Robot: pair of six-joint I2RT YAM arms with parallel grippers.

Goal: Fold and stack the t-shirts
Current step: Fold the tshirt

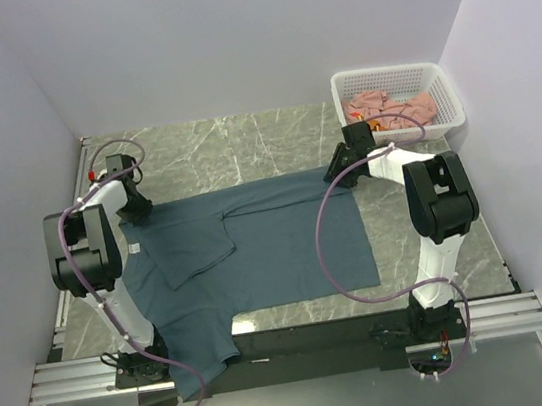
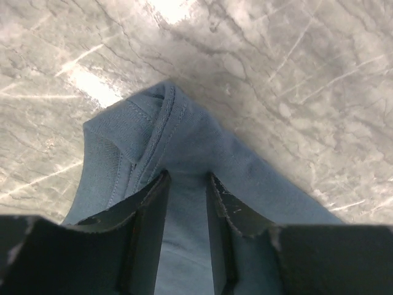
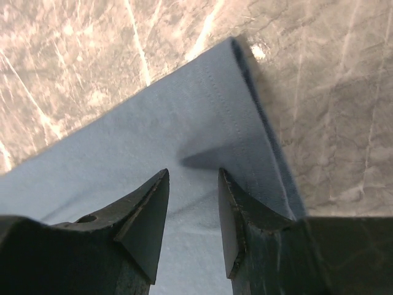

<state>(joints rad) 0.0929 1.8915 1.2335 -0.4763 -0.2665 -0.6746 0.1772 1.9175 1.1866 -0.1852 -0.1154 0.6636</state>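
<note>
A dark slate-blue t-shirt (image 1: 277, 243) lies spread flat across the marble table, one sleeve (image 1: 192, 249) folded in over its body and its near-left part hanging over the front rail. My left gripper (image 1: 136, 214) is at the shirt's far-left corner. In the left wrist view its fingers (image 2: 187, 178) press onto the cloth (image 2: 184, 135) beside a stitched seam, open with a strip of cloth between them. My right gripper (image 1: 337, 171) is over the far-right hem corner, open (image 3: 193, 175) just above the cloth (image 3: 153, 129). Salmon-pink t-shirts (image 1: 389, 106) lie bundled in the basket.
A white lattice basket (image 1: 394, 70) stands at the far right corner of the table. Bare marble (image 1: 243, 146) stretches behind the shirt. Walls close in the left, right and back. The metal rail (image 1: 301, 345) and both arm bases run along the near edge.
</note>
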